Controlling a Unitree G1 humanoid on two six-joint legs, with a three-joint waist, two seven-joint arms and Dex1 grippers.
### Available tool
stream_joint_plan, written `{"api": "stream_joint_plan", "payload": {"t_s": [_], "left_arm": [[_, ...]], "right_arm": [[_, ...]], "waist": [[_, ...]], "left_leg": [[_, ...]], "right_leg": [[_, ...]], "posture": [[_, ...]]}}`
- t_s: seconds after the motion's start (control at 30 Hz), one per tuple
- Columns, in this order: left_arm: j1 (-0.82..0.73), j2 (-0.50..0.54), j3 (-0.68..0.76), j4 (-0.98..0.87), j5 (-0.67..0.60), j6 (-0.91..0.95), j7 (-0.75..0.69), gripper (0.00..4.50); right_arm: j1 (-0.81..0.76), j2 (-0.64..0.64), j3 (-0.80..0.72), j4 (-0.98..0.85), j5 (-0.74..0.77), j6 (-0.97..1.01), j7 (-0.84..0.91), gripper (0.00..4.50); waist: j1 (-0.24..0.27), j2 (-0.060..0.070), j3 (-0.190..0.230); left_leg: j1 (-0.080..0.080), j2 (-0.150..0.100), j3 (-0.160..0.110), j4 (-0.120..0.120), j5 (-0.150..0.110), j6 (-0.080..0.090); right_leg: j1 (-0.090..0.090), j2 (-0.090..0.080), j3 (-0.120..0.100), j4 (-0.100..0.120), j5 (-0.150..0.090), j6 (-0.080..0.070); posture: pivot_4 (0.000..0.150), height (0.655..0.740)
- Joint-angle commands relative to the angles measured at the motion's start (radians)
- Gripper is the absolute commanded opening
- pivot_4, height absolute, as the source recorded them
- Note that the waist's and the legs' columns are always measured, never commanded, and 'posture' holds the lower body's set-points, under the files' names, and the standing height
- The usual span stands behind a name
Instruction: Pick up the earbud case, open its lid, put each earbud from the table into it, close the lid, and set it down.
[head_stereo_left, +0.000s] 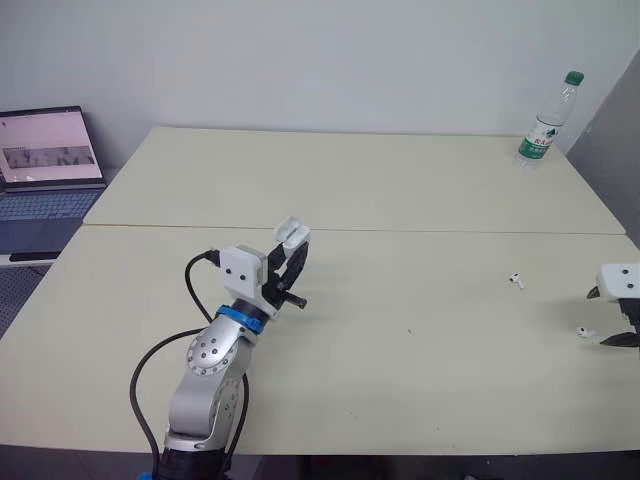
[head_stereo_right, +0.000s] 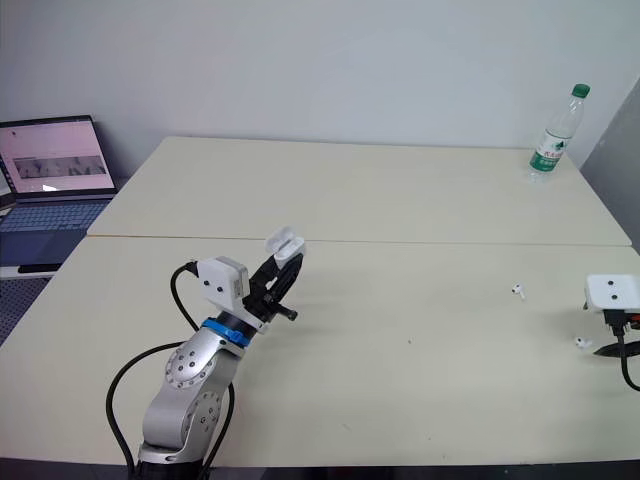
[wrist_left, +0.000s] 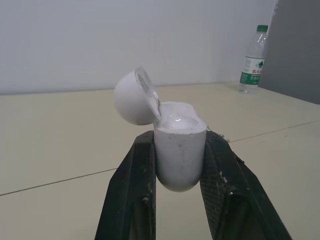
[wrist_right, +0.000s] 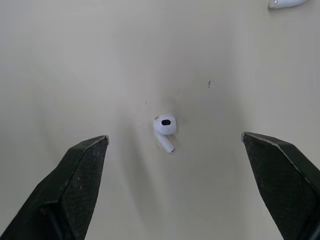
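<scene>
1. On the near half of the cream tabletop, L side: the L gripper is clamped on the small glossy white earbud case. Its two black fingers pinch the lower body from both sides, w/ the case lifted off the table.
2. Case is held upright w/ its rounded white lid flipped back on the hinge, so the mouth faces up. Prob. this lets buds drop in from above. The low grip leaves lid & mouth free.
3. R side, near the table edge: the R gripper hangs empty, fingers spread wide. They straddle a small white stemmed earbud lying flat btwn them, not touching it.
4. The wide spread looks like margin for a tiny target.
5. 2nd white earbud lies further back & toward centre, apart from the first.
6. Stage, as I read it: pick-up & lid-open done. Both buds are not yet in, and close & set-down remain.
7. Risk: the bud is small & smooth and could skid or flip when pinched. The case is well apart, so there is a carry across after.
8. Clear plastic bottle w/ green cap at the far R corner and an open laptop off to the L are both out of the way.
</scene>
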Motion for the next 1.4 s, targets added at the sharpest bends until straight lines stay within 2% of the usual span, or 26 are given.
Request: {"api": "stream_joint_plan", "payload": {"t_s": [0.03, 0.1, 0.23, 0.83, 0.93, 1.03, 1.4], "left_arm": [[0.000, -0.002, 0.002, -0.025, 0.001, -0.025, 0.005, 0.79], [0.000, -0.002, 0.003, -0.025, 0.002, -0.025, 0.006, 0.79], [-0.002, 0.002, 0.006, -0.030, 0.000, -0.021, 0.006, 0.79], [-0.006, 0.009, 0.010, -0.033, -0.003, -0.015, 0.002, 0.79], [-0.003, 0.010, 0.011, -0.035, -0.003, -0.015, 0.003, 0.79], [0.002, 0.009, 0.009, -0.040, -0.002, -0.015, 0.006, 0.79], [0.008, 0.007, 0.005, -0.046, 0.000, -0.017, 0.011, 0.79]], "right_arm": [[-0.002, -0.009, 0.002, 0.018, -0.020, -0.097, -0.021, 4.48], [0.004, 0.002, 0.003, 0.023, -0.027, -0.126, -0.041, 4.48], [0.019, 0.001, 0.017, 0.046, -0.055, -0.189, -0.073, 3.59], [-0.001, 0.032, 0.060, 0.126, -0.143, -0.282, -0.182, 3.59], [-0.011, 0.041, 0.066, 0.132, -0.147, -0.281, -0.184, 2.95], [-0.027, 0.045, 0.078, 0.138, -0.162, -0.286, -0.197, 1.90], [-0.061, 0.056, 0.103, 0.164, -0.198, -0.308, -0.214, 1.90]], "waist": [[0.000, 0.000, 0.000], [0.000, 0.000, 0.000], [0.001, 0.000, 0.000], [0.001, 0.000, 0.000], [0.001, 0.000, 0.000], [0.001, 0.001, 0.000], [0.001, 0.001, 0.000]], "left_leg": [[0.000, 0.000, 0.000, 0.000, 0.000, 0.000], [0.000, 0.000, 0.000, 0.000, 0.000, 0.000], [0.000, 0.000, 0.000, 0.000, 0.000, 0.000], [0.000, 0.000, 0.000, 0.000, 0.000, 0.000], [0.000, 0.000, 0.000, 0.000, 0.000, 0.000], [0.000, 0.000, 0.000, 0.000, 0.000, 0.000], [0.000, 0.000, 0.000, 0.000, 0.000, 0.000]], "right_leg": [[0.000, 0.000, 0.000, 0.000, 0.000, 0.000], [0.000, 0.000, 0.000, 0.000, 0.000, 0.000], [0.000, 0.000, 0.000, 0.000, 0.000, 0.000], [0.000, 0.000, 0.000, 0.000, 0.000, 0.000], [0.000, 0.000, 0.000, 0.000, 0.000, 0.000], [0.000, 0.000, 0.000, 0.000, 0.000, 0.000], [0.000, 0.000, 0.000, 0.000, 0.000, 0.000]], "posture": [[0.150, 0.7400], [0.150, 0.7400], [0.150, 0.7400], [0.150, 0.7400], [0.150, 0.7400], [0.150, 0.7400], [0.150, 0.7400]]}}
